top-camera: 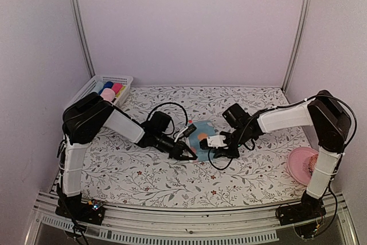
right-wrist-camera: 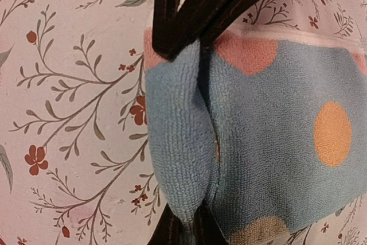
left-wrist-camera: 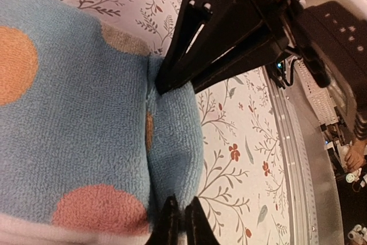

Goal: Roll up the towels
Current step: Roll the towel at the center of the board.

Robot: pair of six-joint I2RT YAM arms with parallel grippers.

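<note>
A light blue towel [top-camera: 202, 132] with orange and pink dots lies on the flowered table, and its near edge is folded over into a narrow roll [left-wrist-camera: 172, 142]. My left gripper [left-wrist-camera: 182, 222] is shut on one end of that roll. My right gripper [right-wrist-camera: 189, 228] is shut on the other end. In the top view the left gripper [top-camera: 189, 154] and the right gripper [top-camera: 218, 153] face each other across the towel's near edge. A pale pink strip [right-wrist-camera: 298, 35] runs along the towel's side; I cannot tell whether it is a second towel.
A white basket [top-camera: 92, 84] with bright cloth tubes stands at the back left. A round pink plate [top-camera: 302, 164] sits at the right beside the right arm's base. The metal rail [top-camera: 189, 222] of the table's front edge runs well in front of the grippers.
</note>
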